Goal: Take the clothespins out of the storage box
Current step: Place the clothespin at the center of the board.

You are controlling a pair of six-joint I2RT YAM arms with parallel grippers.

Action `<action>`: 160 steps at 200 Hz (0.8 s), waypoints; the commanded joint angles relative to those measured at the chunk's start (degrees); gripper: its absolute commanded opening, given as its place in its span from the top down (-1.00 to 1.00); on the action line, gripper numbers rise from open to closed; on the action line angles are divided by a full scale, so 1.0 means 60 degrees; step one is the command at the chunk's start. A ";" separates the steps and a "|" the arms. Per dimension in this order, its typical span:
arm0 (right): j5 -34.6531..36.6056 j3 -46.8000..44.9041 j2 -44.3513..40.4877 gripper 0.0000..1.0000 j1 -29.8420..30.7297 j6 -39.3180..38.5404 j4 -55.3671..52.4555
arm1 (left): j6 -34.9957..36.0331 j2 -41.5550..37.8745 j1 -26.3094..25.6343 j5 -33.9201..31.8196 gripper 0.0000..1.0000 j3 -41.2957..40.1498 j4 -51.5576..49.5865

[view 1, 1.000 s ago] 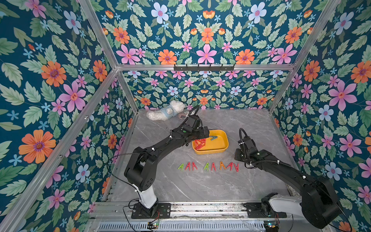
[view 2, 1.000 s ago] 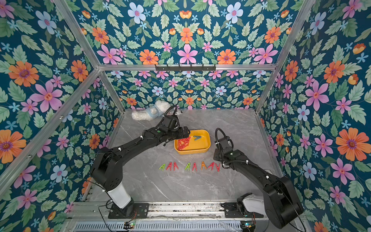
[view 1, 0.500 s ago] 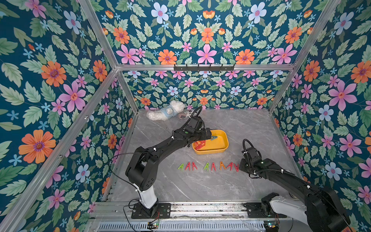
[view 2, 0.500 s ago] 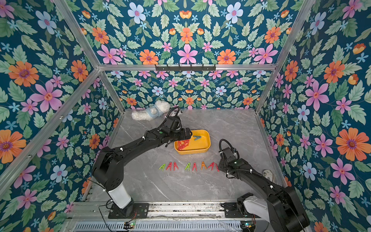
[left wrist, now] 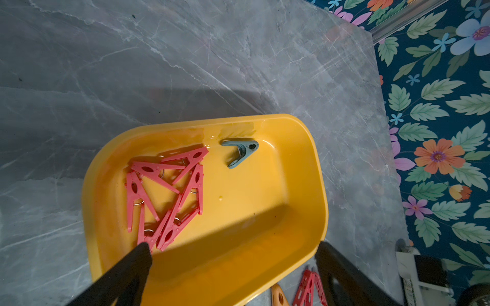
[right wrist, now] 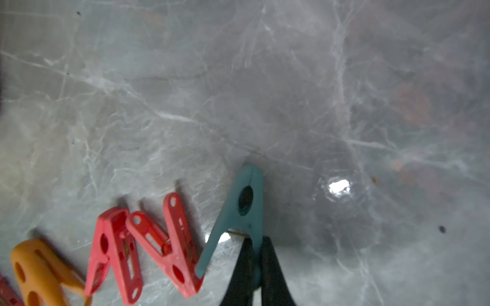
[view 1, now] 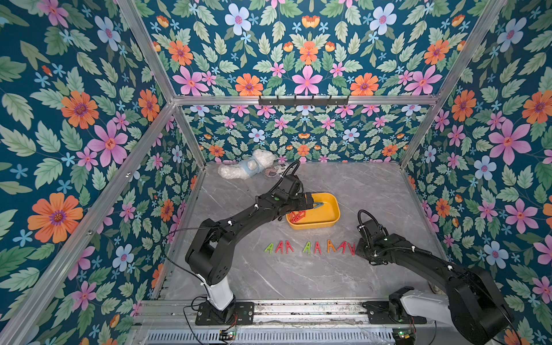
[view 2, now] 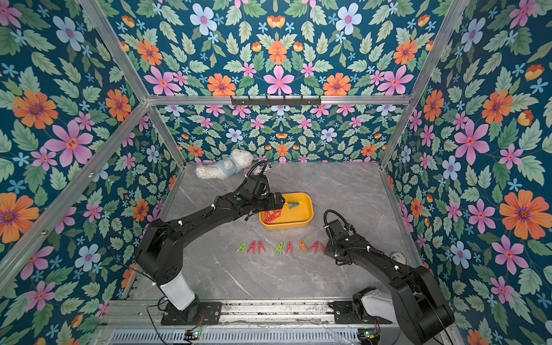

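Toward the left, the left gripper (view 1: 309, 202) hangs with its jaws spread wide over the near-left end of the yellow storage box (view 1: 337, 210). The box holds a tangled heap of red clothespins (left wrist: 169, 196) and one blue-grey clothespin (left wrist: 240, 152) lying apart by the far wall. One finger (left wrist: 138, 258) points at the heap, while the other sits by the box's rim. A clean pick likely needs the wrist shifted inward so both fingers clear the wall and close on a single outer pin, not the knot. In front of the box and well apart from it, a row of clothespins (view 1: 310, 247) lies on the marble table (view 1: 268, 277). At the row's right end the right gripper (right wrist: 256, 254) is clamped on one leg of a teal clothespin (right wrist: 245, 201), whose free leg is just beside the last red pin (right wrist: 169, 238). Whether it already rests on the table is unclear. Letting go gently and lifting straight up should spare its neighbour, and the bare marble to the right leaves room.
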 commanded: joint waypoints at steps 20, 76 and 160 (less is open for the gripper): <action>0.0473 0.0106 0.0112 0.67 -0.0005 0.0314 -0.0416 | 0.0080 -0.0001 0.0016 -0.0299 -0.99 0.0158 -0.0005; 0.0750 0.0259 -0.0141 0.23 -0.0007 0.0631 -0.0757 | 0.0290 0.0356 0.0015 -0.0371 -0.99 0.0613 -0.0265; -0.0273 0.0970 -0.2299 -0.22 -0.0007 -0.0642 0.0569 | 0.1602 0.1580 -0.0165 -0.0872 -0.75 0.1780 -0.0465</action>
